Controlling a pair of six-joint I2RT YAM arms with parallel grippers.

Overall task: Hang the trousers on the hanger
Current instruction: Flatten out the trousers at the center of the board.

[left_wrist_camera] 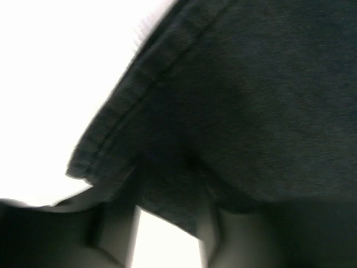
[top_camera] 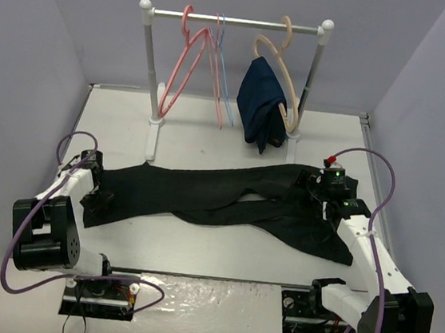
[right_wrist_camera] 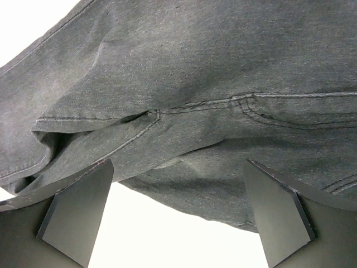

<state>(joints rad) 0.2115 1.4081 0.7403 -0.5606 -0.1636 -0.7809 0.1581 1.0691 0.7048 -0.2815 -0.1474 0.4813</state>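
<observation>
Though outspread, trousers [top_camera: 203, 196] inside table edges [top_camera: 186, 134]

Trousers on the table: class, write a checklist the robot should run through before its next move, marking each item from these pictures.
1. The trousers lie stretched full length, not bunched: ok.
2. Waist fabric sits between the open right fingers: ok.
3. Leg hem gripped by the left fingers: cannot tell; fabric hides the contact.
4. The pink hanger hangs bare on the rail: ok.
5. The navy garment hangs apart from the pink hanger: ok.
</observation>
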